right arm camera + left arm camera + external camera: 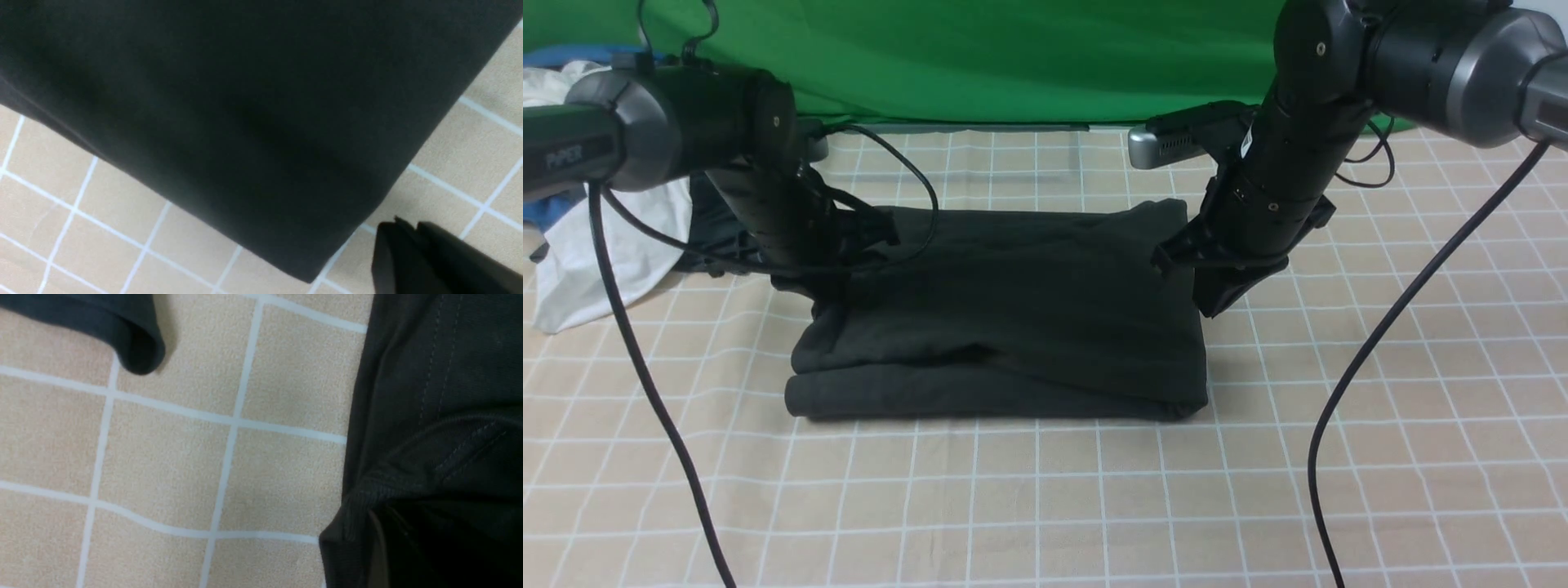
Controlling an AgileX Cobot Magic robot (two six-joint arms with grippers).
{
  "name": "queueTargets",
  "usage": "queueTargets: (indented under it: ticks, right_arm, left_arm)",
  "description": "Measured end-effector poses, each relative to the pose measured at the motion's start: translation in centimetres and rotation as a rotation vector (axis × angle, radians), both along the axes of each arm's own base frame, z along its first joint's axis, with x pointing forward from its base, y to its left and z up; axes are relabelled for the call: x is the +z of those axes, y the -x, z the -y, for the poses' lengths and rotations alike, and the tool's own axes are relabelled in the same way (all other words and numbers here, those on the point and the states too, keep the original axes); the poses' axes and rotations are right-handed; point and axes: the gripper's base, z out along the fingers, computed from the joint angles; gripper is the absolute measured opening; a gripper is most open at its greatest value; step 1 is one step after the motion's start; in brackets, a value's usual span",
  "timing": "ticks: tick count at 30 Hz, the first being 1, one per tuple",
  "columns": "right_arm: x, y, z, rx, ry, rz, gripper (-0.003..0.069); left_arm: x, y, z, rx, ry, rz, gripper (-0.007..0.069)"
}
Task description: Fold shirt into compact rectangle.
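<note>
Nearest to the camera is the bare front of the bench (1045,506), beige and checked, crossed only by two hanging cables (645,367); it gives wide free room. At the far left a white garment (580,269) lies well apart from the work; next comes the left pincer (829,292), low at the rear-left corner of the shirt (1013,310); it is dark against dark cloth, and I cannot tell if it is clenched or released, or if it grasps something. The shirt lies in the middle of the bench, folded in layers into a rough rectangle; its near and right edges are quite straight, but the left edge is stepped and lumpy, the upper layer not covering the lower one. At the right edge hangs the right pincer (1217,296), clenched and empty, just beside the cloth, over bare bench. I judge the folding nearly done, the step being the last tidying; the next move asks to square the left side, then to lift both arms straight up so no layer is dragged; free bench at the right allows a clean retreat.
</note>
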Motion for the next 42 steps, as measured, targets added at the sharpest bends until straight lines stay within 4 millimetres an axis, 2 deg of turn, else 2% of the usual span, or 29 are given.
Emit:
queueTargets:
  ticks: [7,15,20,24,32,36,38,39,42]
  right_arm:
    - [0.0,-0.1,0.0,-0.001,-0.002,0.006,0.0091]
    - [0.1,-0.3,-0.1,-0.005,-0.011,0.028,0.0091]
    - [0.1,-0.4,-0.1,-0.008,-0.018,0.043,0.0091]
    - [0.1,-0.5,-0.2,-0.009,-0.021,0.052,0.0091]
    - [0.1,-0.6,-0.2,-0.011,-0.025,0.061,0.0091]
    - [0.1,-0.6,-0.2,-0.011,-0.025,0.061,0.0091]
    - [0.1,-0.6,-0.2,-0.011,-0.025,0.061,0.0091]
    - [0.1,-0.6,-0.2,-0.011,-0.025,0.061,0.0091]
    - [0.1,-0.5,-0.2,-0.01,-0.024,0.058,0.0101]
  left_arm:
    - [1.4,-0.3,0.1,-0.028,-0.001,0.013,0.0031]
    - [6.7,0.7,0.3,-0.072,0.007,0.146,0.0031]
    - [7.7,0.6,-0.1,-0.083,-0.044,0.211,0.0031]
    - [7.2,0.1,-0.4,-0.087,-0.072,0.234,0.0031]
    - [1.8,-1.6,-0.6,-0.09,-0.086,0.134,0.0032]
    - [0.4,-1.8,-0.6,-0.087,-0.088,0.106,0.0052]
    - [0.5,-2.0,-0.7,-0.076,-0.095,0.116,0.0127]
    - [0.5,-2.0,-0.7,-0.077,-0.096,0.116,0.0127]
    - [1.7,-2.4,-1.0,-0.059,-0.126,0.117,0.0255]
